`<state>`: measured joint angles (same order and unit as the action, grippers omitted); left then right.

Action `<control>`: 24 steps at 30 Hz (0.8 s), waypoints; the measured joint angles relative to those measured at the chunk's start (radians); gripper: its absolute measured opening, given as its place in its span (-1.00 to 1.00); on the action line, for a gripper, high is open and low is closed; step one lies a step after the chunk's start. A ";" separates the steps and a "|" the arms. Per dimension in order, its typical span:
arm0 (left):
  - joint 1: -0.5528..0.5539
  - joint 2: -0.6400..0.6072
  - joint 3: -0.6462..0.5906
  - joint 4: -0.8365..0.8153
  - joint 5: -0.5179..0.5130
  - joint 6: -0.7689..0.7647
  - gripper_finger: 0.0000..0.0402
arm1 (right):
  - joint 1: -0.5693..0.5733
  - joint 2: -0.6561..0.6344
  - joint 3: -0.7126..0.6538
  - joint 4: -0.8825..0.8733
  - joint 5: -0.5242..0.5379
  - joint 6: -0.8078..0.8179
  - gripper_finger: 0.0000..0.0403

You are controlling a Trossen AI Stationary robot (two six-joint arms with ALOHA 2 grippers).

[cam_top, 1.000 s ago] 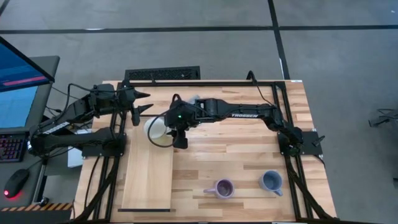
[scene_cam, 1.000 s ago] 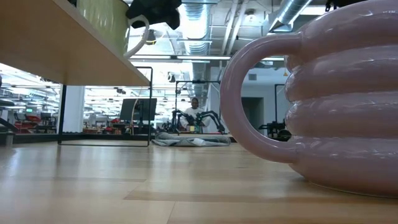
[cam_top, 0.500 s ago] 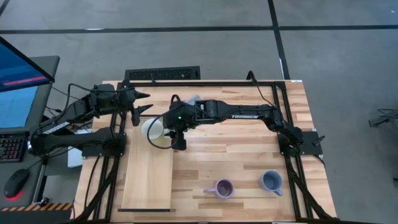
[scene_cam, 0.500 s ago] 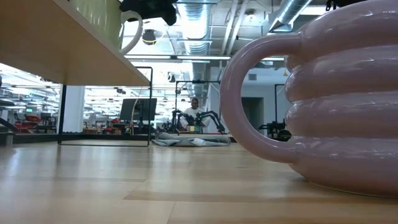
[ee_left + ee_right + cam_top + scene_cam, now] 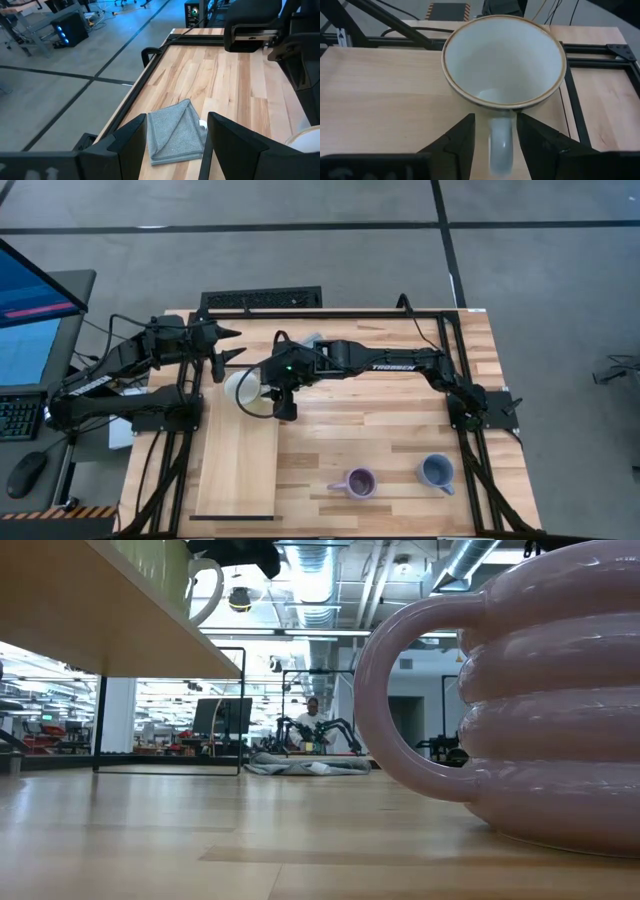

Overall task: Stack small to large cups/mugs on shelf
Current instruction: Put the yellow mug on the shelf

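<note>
The cream-white mug stands upright over the far end of the pale-wood shelf. My right gripper is part open around its handle from its right. In the low view the mug shows above the shelf's edge, which hides its base. The purple mug and the grey-blue mug stand upright on their bases on the plank table near the front edge. My left gripper is open and empty beyond the shelf's far end, well to the left of the grey folded cloth. My right gripper has the cream-white mug's handle between its two fingers. The fingers slant down from the table's right side. The mug is upright with its mouth up. I cannot tell whether its base rests on the shelf.
The shelf is raised on thin dark legs along the table's left side. A dark frame runs round the table's far and right edges. The purple mug fills the right of the low view. A person shows far off in the room.
My right gripper has gone a little toward the table's left edge with the cream-white mug, carrying it farther in over the shelf's far end. The mug has stayed upright.
</note>
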<state>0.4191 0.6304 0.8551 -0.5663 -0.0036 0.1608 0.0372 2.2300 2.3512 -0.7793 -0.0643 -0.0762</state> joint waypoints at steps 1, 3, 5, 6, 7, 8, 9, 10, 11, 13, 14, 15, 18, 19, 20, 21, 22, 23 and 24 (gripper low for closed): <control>0.000 0.000 0.000 0.000 0.000 0.000 0.01 | 0.000 0.000 0.000 0.004 0.000 0.000 -0.17; 0.000 0.000 0.000 0.000 0.000 0.000 0.01 | 0.000 0.000 0.000 0.011 0.000 0.000 -0.18; 0.000 0.000 0.000 0.000 0.000 0.000 0.01 | 0.000 0.000 0.000 0.011 0.000 -0.001 -0.18; 0.000 0.000 0.000 0.000 0.000 0.000 0.01 | 0.000 0.000 0.000 0.011 0.000 -0.002 -0.18; 0.000 0.000 0.000 0.000 0.000 0.000 0.01 | 0.000 0.000 0.000 0.011 0.000 -0.002 -0.18; 0.000 0.000 0.000 -0.001 0.000 0.000 0.01 | 0.000 0.000 0.000 0.011 0.000 -0.002 -0.18; 0.000 0.000 0.000 -0.001 0.000 0.000 0.01 | 0.000 0.000 0.000 0.011 0.000 -0.003 -0.18; 0.000 0.000 0.000 -0.001 0.000 0.000 0.01 | 0.000 0.000 0.000 0.011 0.000 -0.002 -0.18; 0.000 0.000 0.000 -0.001 0.000 0.000 0.01 | 0.000 0.000 0.000 0.011 0.000 -0.002 -0.18; 0.000 0.000 0.000 -0.001 0.000 0.000 0.01 | 0.000 0.000 0.000 0.016 0.000 -0.002 -0.17; 0.000 0.000 0.000 -0.001 0.000 0.000 0.01 | 0.000 0.001 0.000 0.021 0.000 -0.003 -0.17; 0.000 0.000 0.000 -0.001 0.000 0.000 0.01 | 0.000 0.001 0.000 0.026 0.000 -0.003 -0.17; 0.000 0.000 0.000 -0.001 0.000 0.000 0.01 | 0.000 0.001 0.000 0.037 0.000 -0.003 -0.17; 0.000 0.000 0.000 -0.001 0.000 0.000 0.01 | 0.000 0.001 0.000 0.037 0.001 -0.003 -0.17; 0.000 0.000 0.000 -0.001 0.000 0.000 0.01 | 0.000 0.001 0.000 0.037 0.006 -0.002 -0.17; 0.000 0.000 0.000 -0.001 0.000 0.000 0.01 | 0.000 0.001 0.000 0.036 0.010 -0.003 -0.17; 0.000 0.000 0.000 -0.001 0.000 0.000 0.01 | 0.000 0.001 0.000 0.033 0.011 -0.003 -0.16; 0.000 0.000 0.000 -0.001 0.000 0.000 0.01 | 0.000 0.001 0.000 0.030 0.011 -0.003 -0.16; 0.000 0.000 0.000 -0.002 0.000 0.000 0.01 | -0.001 0.001 0.000 0.026 0.012 -0.003 -0.15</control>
<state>0.4191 0.6304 0.8551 -0.5680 -0.0035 0.1608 0.0364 2.2307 2.3512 -0.7535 -0.0521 -0.0788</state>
